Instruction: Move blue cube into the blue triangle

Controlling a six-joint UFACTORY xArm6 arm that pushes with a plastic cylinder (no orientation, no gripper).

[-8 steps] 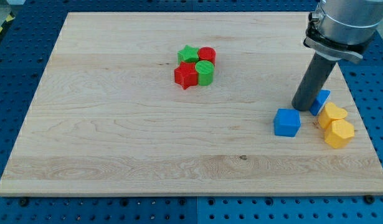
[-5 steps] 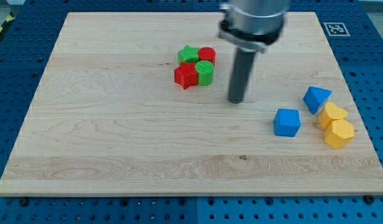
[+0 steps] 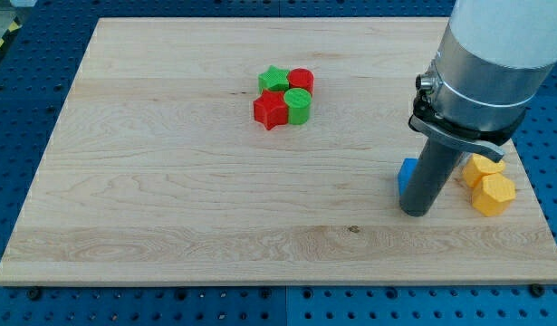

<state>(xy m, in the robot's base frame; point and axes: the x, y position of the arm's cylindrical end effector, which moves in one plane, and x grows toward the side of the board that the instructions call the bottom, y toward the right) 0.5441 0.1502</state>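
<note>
Tip (image 3: 416, 213) sits at blue cube's (image 3: 407, 174) front, touching | tool: plain rod, nothing to pinch | cube looks light, rigid, slides easily on tabletop (image 3: 169, 181) | blue triangle hidden behind rod

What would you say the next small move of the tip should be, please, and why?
Probably a short push toward the view's back, slightly right. My tip sits at the blue cube, most of it hidden behind the rod; the blue triangle is not visible, apparently hidden too, near the yellow blocks.
</note>
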